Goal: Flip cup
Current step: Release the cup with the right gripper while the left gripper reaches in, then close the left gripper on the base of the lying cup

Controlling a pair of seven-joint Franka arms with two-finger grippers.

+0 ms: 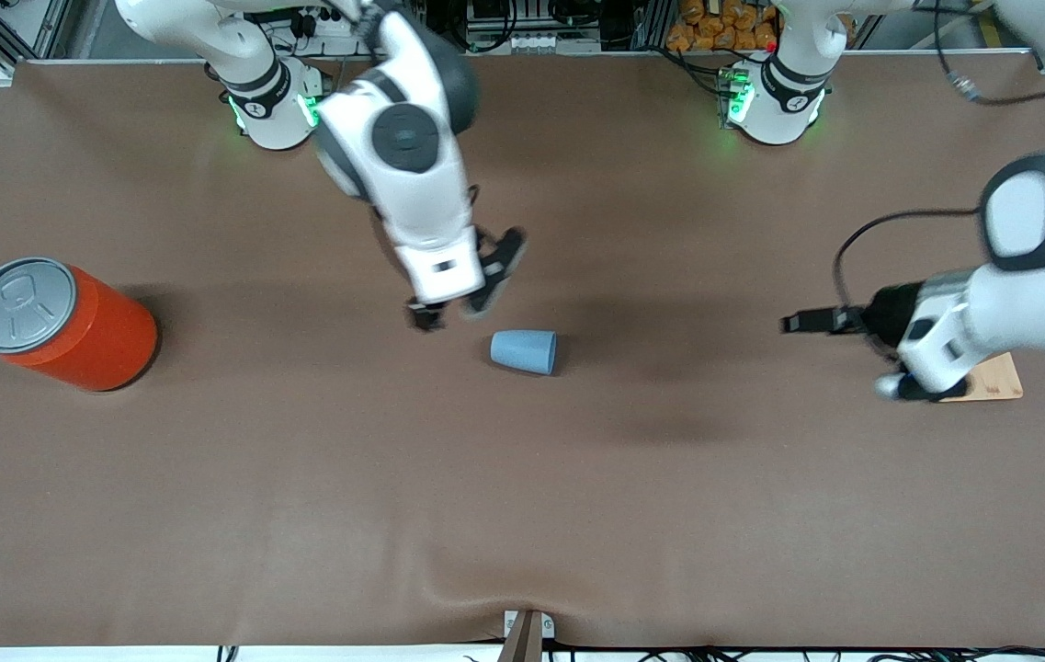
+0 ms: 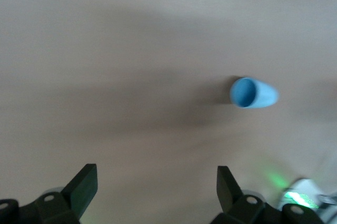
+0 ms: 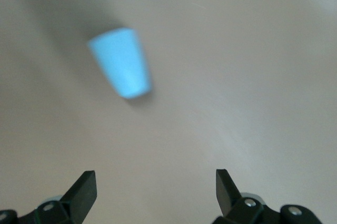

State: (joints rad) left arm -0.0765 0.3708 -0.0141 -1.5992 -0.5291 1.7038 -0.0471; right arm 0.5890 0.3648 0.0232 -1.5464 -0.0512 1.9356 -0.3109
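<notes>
The cup (image 1: 524, 351), a small light-blue tumbler, lies on its side in the middle of the brown table, its mouth toward the left arm's end. My right gripper (image 1: 450, 315) hangs open and empty high above the table, toward the right arm's end; its wrist view shows the cup (image 3: 122, 63) beyond the spread fingers (image 3: 84, 187). My left gripper (image 1: 906, 390) is open and empty, well away toward the left arm's end, by a wooden board. Its wrist view looks into the cup's blue mouth (image 2: 253, 93).
A large orange can (image 1: 72, 326) with a grey lid stands near the right arm's end of the table. A small wooden board (image 1: 995, 377) lies under the left hand. The brown table cover (image 1: 522, 515) has a slight wrinkle at its near edge.
</notes>
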